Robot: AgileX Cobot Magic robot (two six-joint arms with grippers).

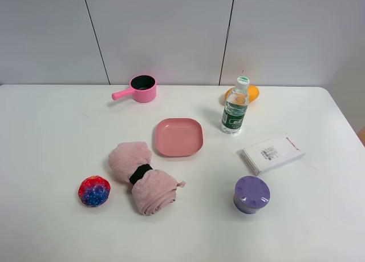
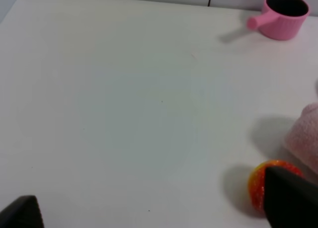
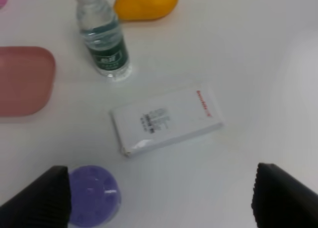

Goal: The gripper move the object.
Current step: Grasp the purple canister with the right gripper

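Observation:
The lavender-purple round jar (image 1: 251, 194) with a knobbed lid stands upright on the white table (image 1: 51, 136), front right. In the right wrist view the jar (image 3: 94, 194) sits just beside one black fingertip (image 3: 37, 198). My right gripper (image 3: 161, 200) is open and empty, its fingers wide apart above the table. My left gripper (image 2: 154, 208) is open and empty over bare table at the left; one finger (image 2: 290, 198) partly covers the multicoloured ball (image 2: 256, 183). Neither arm shows in the exterior high view.
A white box (image 1: 272, 154) lies behind the jar, with a water bottle (image 1: 235, 108) and an orange fruit (image 1: 252, 93) farther back. A pink plate (image 1: 179, 137) is mid-table, a pink saucepan (image 1: 142, 88) at the back. A rolled pink towel (image 1: 142, 179) and the ball (image 1: 94, 190) lie front left.

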